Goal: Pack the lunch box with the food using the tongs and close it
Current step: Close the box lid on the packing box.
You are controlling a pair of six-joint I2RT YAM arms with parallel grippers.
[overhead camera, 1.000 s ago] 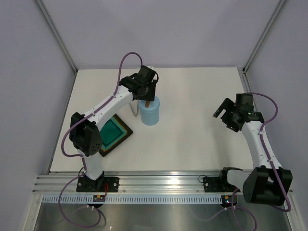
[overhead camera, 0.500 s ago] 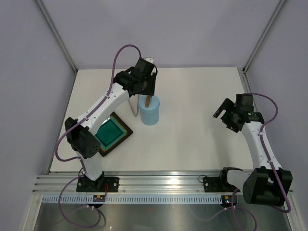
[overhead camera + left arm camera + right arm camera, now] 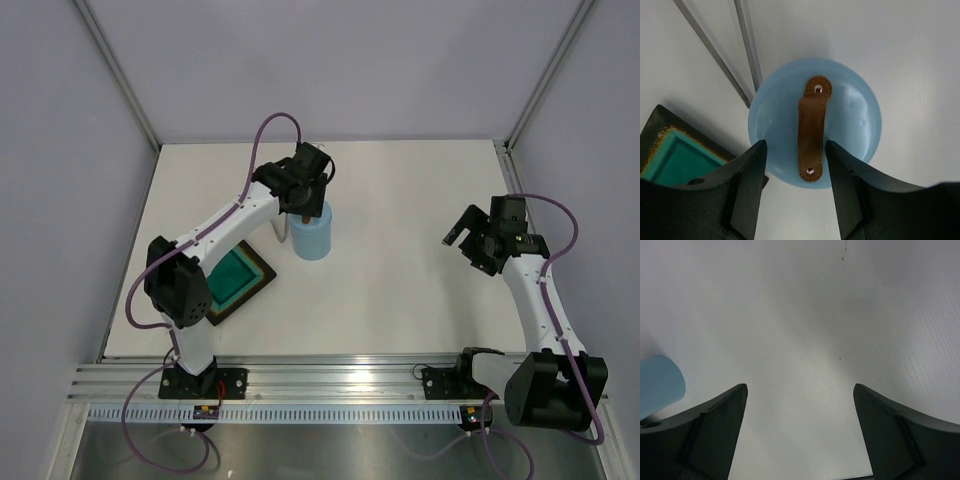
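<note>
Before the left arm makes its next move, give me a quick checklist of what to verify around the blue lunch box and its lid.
1. Lid covers the top of the lunch box: ok. Whether it is pressed fully home: cannot tell.
2. Left claw straddles the brown handle, jaws open and not clamped on it: ok.
3. Tongs lie flat beside the box, outside the claw: ok.
4. Tray has a bare teal inside, with nothing left to pack: ok.
5. Right claw is open, empty and well away from the box: ok.
</note>
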